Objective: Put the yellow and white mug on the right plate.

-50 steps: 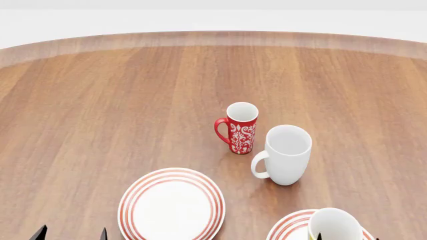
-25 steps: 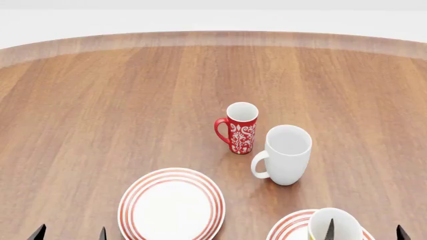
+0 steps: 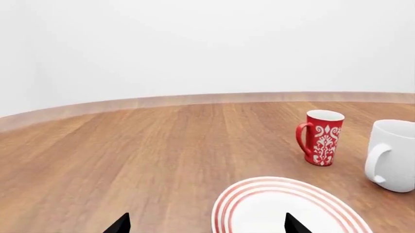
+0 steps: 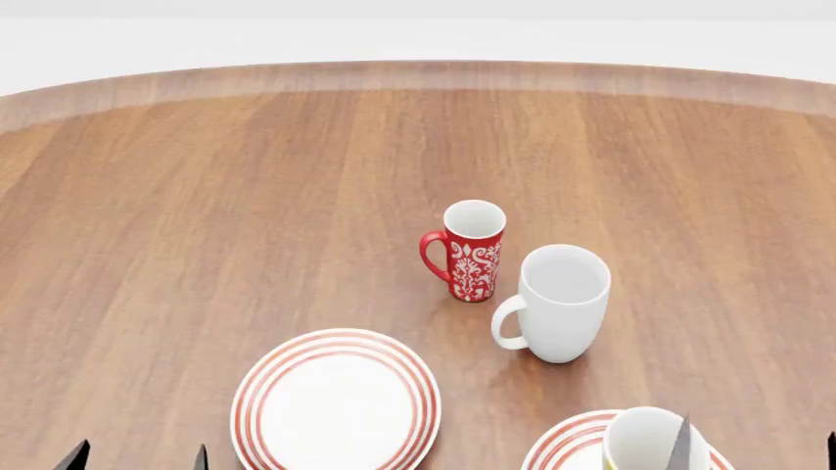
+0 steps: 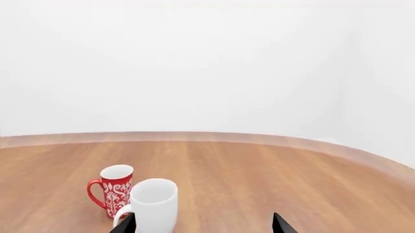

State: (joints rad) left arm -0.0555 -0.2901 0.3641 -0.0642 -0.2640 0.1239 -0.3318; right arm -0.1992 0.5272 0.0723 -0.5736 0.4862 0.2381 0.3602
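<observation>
The yellow and white mug [image 4: 644,434] shows at the bottom edge of the head view, with a white inside and a sliver of yellow wall. It stands within the right plate [image 4: 562,446], and its base is cut off by the frame. My right gripper [image 4: 755,452] is open and empty. One fingertip [image 4: 679,446] overlaps the mug's right side, the other is far to the right. In the right wrist view the right gripper [image 5: 204,225] holds nothing, and the mug is out of view. My left gripper [image 4: 140,460] is open and empty, left of the left plate [image 4: 337,401].
A slim red-and-white patterned mug [image 4: 468,249] and a taller all-white mug [image 4: 559,302] stand on the wooden table [image 4: 261,196] behind the plates. Both mugs show in the right wrist view, the red one [image 5: 113,193] and the white one [image 5: 153,204]. The left wrist view shows the left plate [image 3: 285,208].
My right gripper's fingertips have slid to the right in the head view, off the mug's middle. The mug stays on the right plate. The left arm has not moved.
</observation>
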